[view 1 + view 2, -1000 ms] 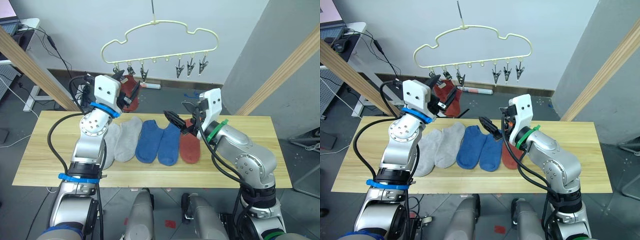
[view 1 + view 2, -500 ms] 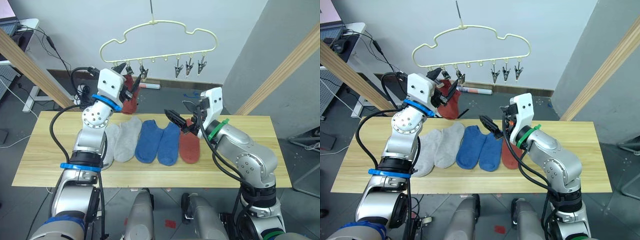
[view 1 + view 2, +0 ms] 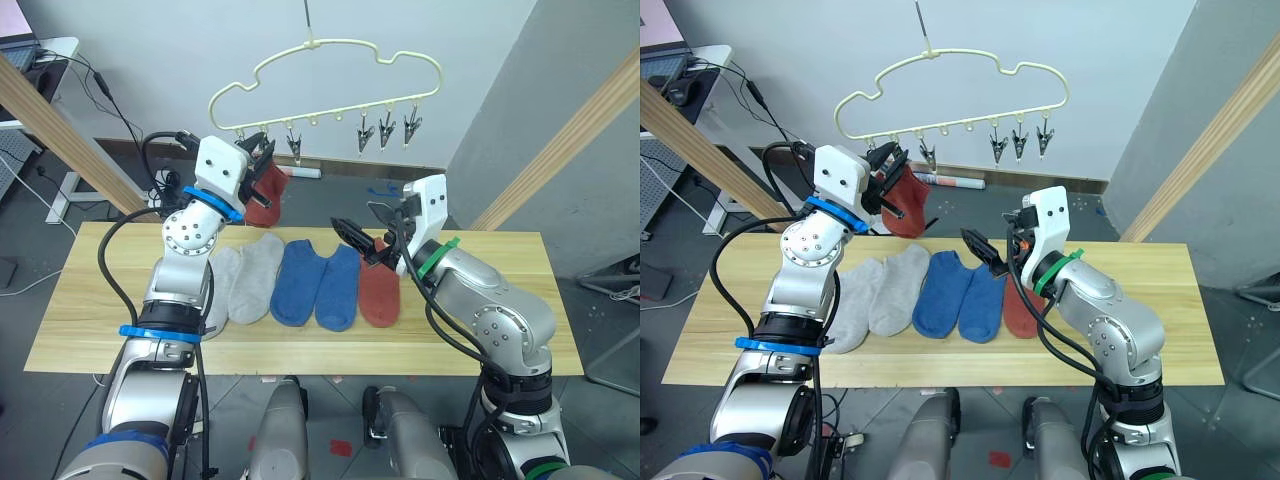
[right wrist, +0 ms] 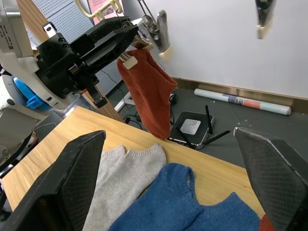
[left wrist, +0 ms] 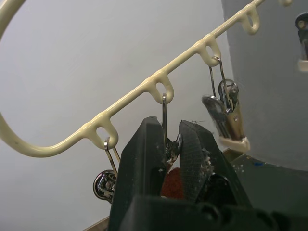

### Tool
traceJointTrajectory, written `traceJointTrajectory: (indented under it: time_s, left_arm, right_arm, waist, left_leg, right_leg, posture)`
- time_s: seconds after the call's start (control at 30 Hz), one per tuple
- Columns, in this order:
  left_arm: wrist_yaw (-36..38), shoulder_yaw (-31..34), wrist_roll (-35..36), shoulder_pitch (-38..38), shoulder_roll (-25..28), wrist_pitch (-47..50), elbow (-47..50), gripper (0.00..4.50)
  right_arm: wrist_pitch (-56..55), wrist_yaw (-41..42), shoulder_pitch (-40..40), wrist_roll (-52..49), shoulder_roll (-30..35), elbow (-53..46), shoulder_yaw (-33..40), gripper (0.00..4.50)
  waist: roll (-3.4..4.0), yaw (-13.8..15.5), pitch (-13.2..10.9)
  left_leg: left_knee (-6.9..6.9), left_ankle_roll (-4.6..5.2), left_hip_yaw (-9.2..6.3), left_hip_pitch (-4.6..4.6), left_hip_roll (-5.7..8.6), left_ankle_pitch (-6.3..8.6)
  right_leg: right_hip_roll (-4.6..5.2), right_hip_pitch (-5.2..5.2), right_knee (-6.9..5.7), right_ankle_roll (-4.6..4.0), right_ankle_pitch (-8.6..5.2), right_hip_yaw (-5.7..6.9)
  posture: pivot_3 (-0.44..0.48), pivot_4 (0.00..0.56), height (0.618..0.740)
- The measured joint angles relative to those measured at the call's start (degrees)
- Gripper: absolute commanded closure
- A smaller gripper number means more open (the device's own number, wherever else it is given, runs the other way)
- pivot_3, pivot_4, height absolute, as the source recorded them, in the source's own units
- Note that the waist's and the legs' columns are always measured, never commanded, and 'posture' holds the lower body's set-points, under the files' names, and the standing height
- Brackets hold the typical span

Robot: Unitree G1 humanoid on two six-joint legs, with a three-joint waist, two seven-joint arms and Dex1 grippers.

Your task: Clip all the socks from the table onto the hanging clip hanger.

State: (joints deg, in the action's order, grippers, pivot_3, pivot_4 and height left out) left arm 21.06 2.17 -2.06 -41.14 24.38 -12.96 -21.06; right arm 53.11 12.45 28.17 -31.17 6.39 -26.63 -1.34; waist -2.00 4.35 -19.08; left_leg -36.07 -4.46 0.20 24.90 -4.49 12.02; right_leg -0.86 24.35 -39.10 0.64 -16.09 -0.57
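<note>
The pale-yellow clip hanger (image 3: pixel 312 45) hangs above the table's (image 3: pixel 95 300) far edge. My left gripper (image 3: pixel 262 163) is raised to the second clip from the left, shut on that clip, with a rust red sock (image 3: pixel 265 197) hanging down from its jaws; that clip's wire (image 5: pixel 164 120) runs between the fingers (image 5: pixel 144 159). Flat on the table lie two grey socks (image 3: pixel 243 280), two blue socks (image 3: pixel 318 283) and a second rust red sock (image 3: pixel 380 295). My right gripper (image 3: pixel 362 228) hovers open well above the blue and red socks, holding nothing.
Three free clips (image 3: pixel 385 130) hang at the bar's right end. Slanted wooden poles stand at the left (image 3: pixel 60 130) and right (image 3: pixel 575 145) behind the table. A desk with cables (image 3: pixel 50 60) sits at the far left.
My left gripper has closed on the clip that holds the red sock. The hanger has swung slightly right. The right arm has stayed put.
</note>
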Motion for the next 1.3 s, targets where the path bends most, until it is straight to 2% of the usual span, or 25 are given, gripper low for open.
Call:
traceJointTrajectory:
  time_s: [0.17,0.3,0.47,0.63,0.7,0.8,0.9,1.03,1.3]
  left_arm:
    - [0.82,4.71,12.05,0.03,-5.72,11.21,4.79,3.86]
    - [-0.45,8.98,21.09,-0.23,-8.29,21.44,8.33,3.86]
    - [-3.21,11.91,28.02,-0.09,-10.12,31.61,12.48,3.86]
    - [-4.15,12.02,30.74,1.22,-10.67,36.67,15.95,3.86]
    - [-4.05,11.66,30.77,1.52,-10.58,37.21,16.47,3.86]
    - [-3.62,8.57,25.23,2.21,-8.06,32.52,16.13,3.86]
    - [-2.21,6.89,21.54,2.47,-6.58,28.89,15.12,3.14]
    - [-1.38,5.68,18.84,3.28,-6.37,26.18,13.67,1.91]
    - [-0.35,5.58,17.59,3.31,-6.21,24.88,13.35,1.91]
  right_arm:
    - [-0.01,-0.03,0.02,0.01,-0.32,0.00,-0.03,0.00]
    - [-0.01,-0.04,0.02,0.03,-0.52,0.00,-0.03,0.00]
    - [-0.03,-0.02,0.05,0.08,-0.59,0.00,-0.03,0.00]
    - [-0.05,-0.01,0.06,0.13,-0.60,0.02,-0.03,0.00]
    - [-0.06,0.00,0.07,0.14,-0.63,0.04,-0.04,0.00]
    - [-0.07,0.00,0.07,0.16,-0.62,0.08,-0.02,0.00]
    - [-0.07,0.00,0.07,0.16,-0.61,0.09,-0.03,0.00]
    - [-0.07,0.00,0.09,0.16,-0.63,0.09,-0.02,0.00]
    - [-0.07,-0.03,0.10,0.16,-0.67,0.09,-0.01,0.00]
  waist:
    - [0.00,-0.01,0.00]
    - [0.00,-0.11,0.00]
    - [-0.01,-0.12,0.01]
    - [-0.02,-0.17,0.01]
    - [-0.02,-0.18,0.01]
    - [-0.01,-0.33,0.02]
    - [-0.01,-0.26,0.02]
    - [-0.01,-0.22,0.02]
    - [-0.01,-0.12,0.02]
  left_leg:
    - [-0.04,-0.01,-0.04,0.00,0.00,-0.01]
    - [-0.07,-0.01,-0.08,-0.01,-0.01,-0.02]
    - [-0.10,-0.01,-0.12,-0.02,0.00,-0.03]
    - [-0.10,-0.04,-0.14,-0.05,0.00,-0.05]
    - [-0.10,-0.06,-0.14,-0.07,0.00,-0.07]
    - [-0.10,-0.07,-0.14,-0.11,0.00,-0.10]
    - [-0.10,-0.06,-0.15,-0.11,0.00,-0.12]
    - [-0.10,-0.04,-0.15,-0.10,0.02,-0.13]
    - [-0.10,-0.03,-0.16,-0.10,0.02,-0.13]
  right_leg:
    - [0.00,-0.03,-0.03,0.00,0.00,0.01]
    - [0.00,-0.05,-0.07,0.00,0.00,0.00]
    - [0.00,-0.08,-0.10,0.00,0.00,-0.02]
    - [0.00,-0.11,-0.12,0.00,0.00,-0.04]
    - [0.00,-0.11,-0.16,0.00,0.00,-0.08]
    - [-0.01,-0.10,-0.25,0.00,0.00,-0.11]
    - [-0.01,-0.09,-0.29,0.00,0.00,-0.11]
    - [0.00,-0.09,-0.30,0.00,0.00,-0.11]
    - [0.00,-0.09,-0.31,0.00,0.00,-0.11]
  posture:
    - [0.166,0.309,0.740]
    - [0.166,0.309,0.740]
    - [0.169,0.308,0.740]
    - [0.169,0.308,0.740]
    - [0.169,0.308,0.740]
    - [0.169,0.308,0.740]
    - [0.169,0.308,0.740]
    - [0.169,0.308,0.740]
    - [0.174,0.310,0.740]
